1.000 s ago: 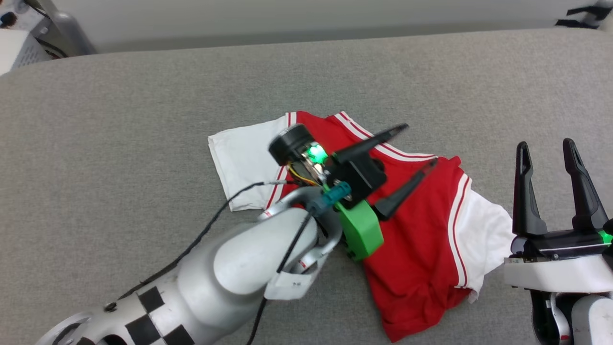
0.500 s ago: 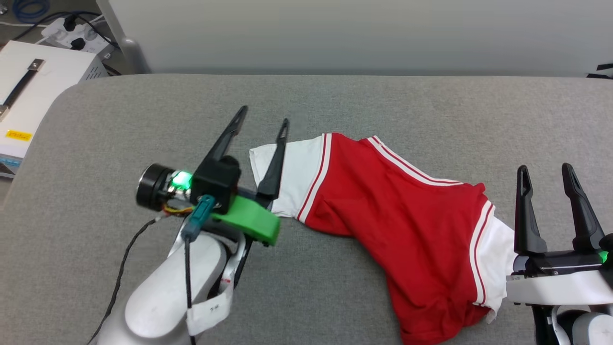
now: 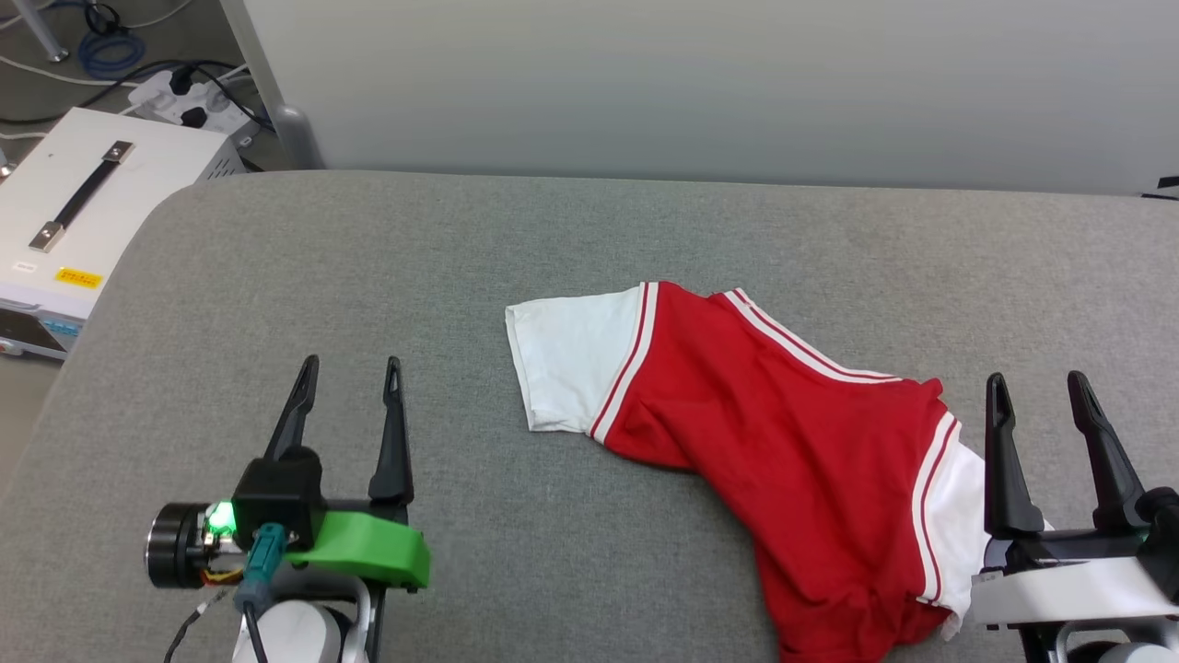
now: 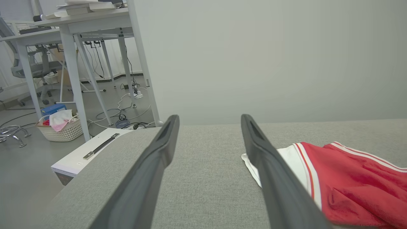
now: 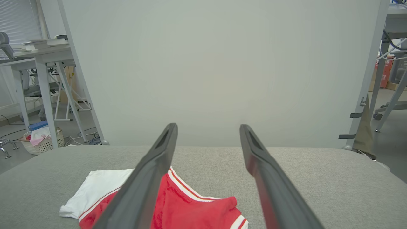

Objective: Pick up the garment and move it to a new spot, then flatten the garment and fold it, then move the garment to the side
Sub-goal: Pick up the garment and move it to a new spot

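We see a pale blank partition (image 3: 700, 83) across the top of the head view, behind a grey fabric-covered table (image 3: 276, 276). At upper left, a white box (image 3: 157, 184) with a black handle sits beside a power strip (image 3: 184, 92) and cables on the floor (image 3: 28, 101). The left wrist view's upper left shows white-legged desks (image 4: 73, 47) and a wicker basket (image 4: 60, 132).

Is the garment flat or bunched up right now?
Bunched, not flat. The garment lies rumpled on the grey surface, its red body creased and twisted; one white sleeve is spread out, the other crumpled.
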